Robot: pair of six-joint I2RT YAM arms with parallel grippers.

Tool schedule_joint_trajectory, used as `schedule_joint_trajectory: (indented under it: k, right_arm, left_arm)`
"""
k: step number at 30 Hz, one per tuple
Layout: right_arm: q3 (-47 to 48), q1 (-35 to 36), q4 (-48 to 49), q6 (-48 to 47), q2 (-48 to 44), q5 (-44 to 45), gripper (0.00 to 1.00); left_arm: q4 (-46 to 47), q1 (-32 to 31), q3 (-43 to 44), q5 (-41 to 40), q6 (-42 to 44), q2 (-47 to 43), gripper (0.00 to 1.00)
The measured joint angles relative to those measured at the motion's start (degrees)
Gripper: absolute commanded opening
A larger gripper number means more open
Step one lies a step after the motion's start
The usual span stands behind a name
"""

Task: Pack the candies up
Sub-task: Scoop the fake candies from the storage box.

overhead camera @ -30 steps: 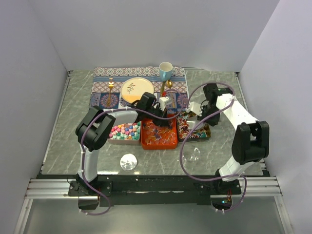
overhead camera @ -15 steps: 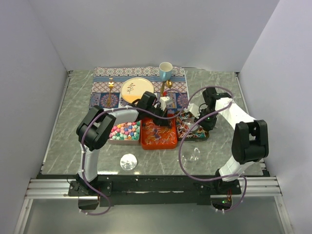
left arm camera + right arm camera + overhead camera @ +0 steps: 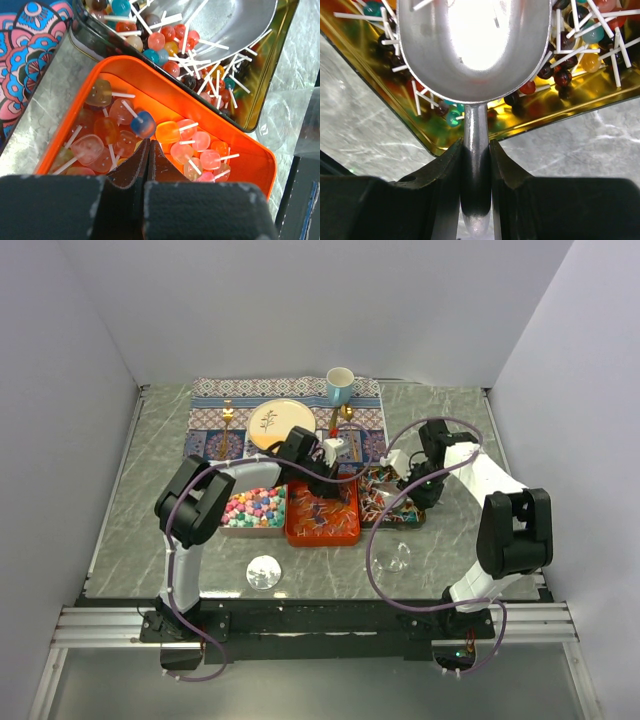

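Right fingers (image 3: 445,175) clamp the scoop (image 3: 470,45) by its handle; left fingers (image 3: 134,172) are pressed together, empty; candies (image 3: 167,132) look light, hard, slippery; likely best scooped or pinched by a stick.

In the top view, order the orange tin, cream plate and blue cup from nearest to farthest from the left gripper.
1. Orange tin, beneath the left gripper.
2. Cream plate, behind it, leftward.
3. Blue cup, farthest back.
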Motion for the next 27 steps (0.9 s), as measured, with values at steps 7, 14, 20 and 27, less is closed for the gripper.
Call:
schedule_joint_trajectory:
  k: [7,14,20,27]
  right_arm:
    - [0.0,-0.2,0.1,1.7,-0.1,-3.3,0.37]
    - [-2.4,0.5,0.6,2.9,0.3,-10.8,0.46]
    - [-2.5,0.7,1.9,5.1,1.8,-12.9,0.4]
    - [-2.8,0.8,5.1,9.8,4.4,-8.3,0.11]
  left_arm:
    - [-2.2,0.1,0.8,0.0,0.8,0.1,0.01]
    - [-2.4,0.1,2.4,-0.1,1.1,0.1,0.01]
    - [-2.4,0.0,2.4,-0.4,1.2,0.1,0.01]
    - [-2.6,-0.2,2.4,-0.9,1.3,0.1,0.01]
